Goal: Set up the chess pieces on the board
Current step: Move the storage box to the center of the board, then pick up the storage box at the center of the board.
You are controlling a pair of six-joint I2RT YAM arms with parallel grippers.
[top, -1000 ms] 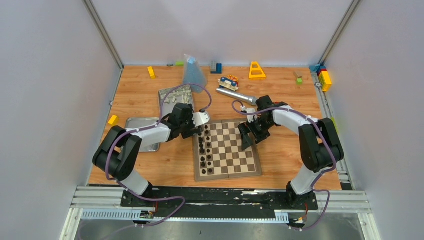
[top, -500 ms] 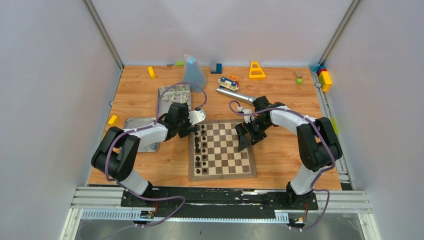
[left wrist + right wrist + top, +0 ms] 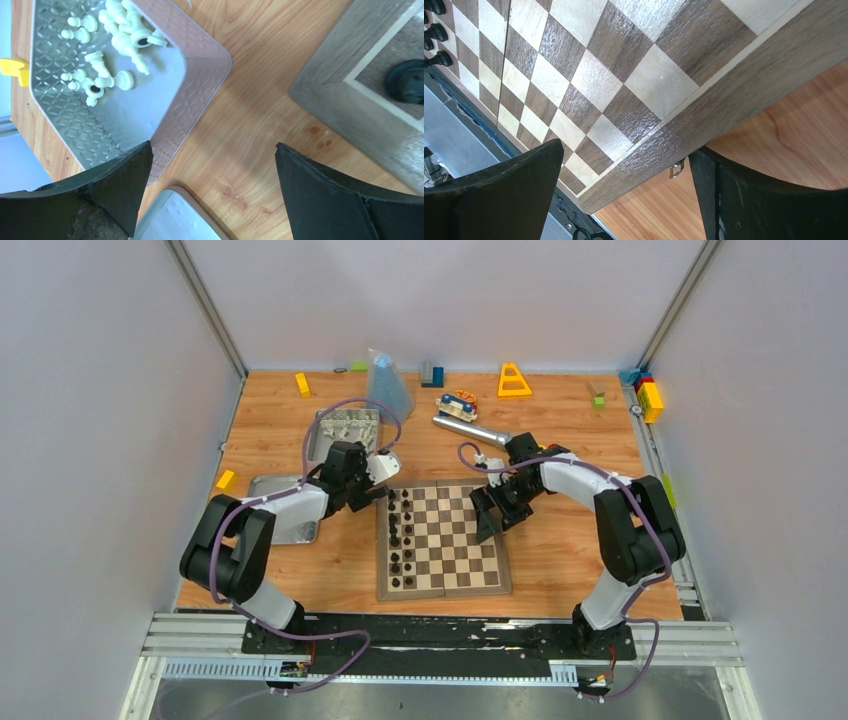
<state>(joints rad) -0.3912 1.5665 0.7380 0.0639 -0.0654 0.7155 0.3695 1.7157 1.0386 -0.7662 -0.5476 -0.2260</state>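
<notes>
The board [image 3: 445,540] lies in the middle of the table, with black pieces [image 3: 400,535] standing in its two left columns. The white chess pieces [image 3: 115,45] lie heaped in a metal tin [image 3: 345,430] behind the board's left corner. My left gripper [image 3: 368,495] is open over bare wood between the tin [image 3: 65,110], the board's corner [image 3: 340,85] and a flat lid [image 3: 175,220], holding nothing. My right gripper [image 3: 490,515] is open and straddles the board's right edge [image 3: 704,120], one finger over the squares and one beside the rim.
The flat metal lid [image 3: 283,508] lies left of the board. At the back are a plastic bag [image 3: 385,385], a silver cylinder [image 3: 465,427], a small toy [image 3: 458,400], a yellow triangle [image 3: 514,380] and loose bricks [image 3: 648,395]. Walls enclose three sides.
The board slid a little to the left along with my right gripper, then stopped. My left gripper drew back from the board's left edge toward the tin.
</notes>
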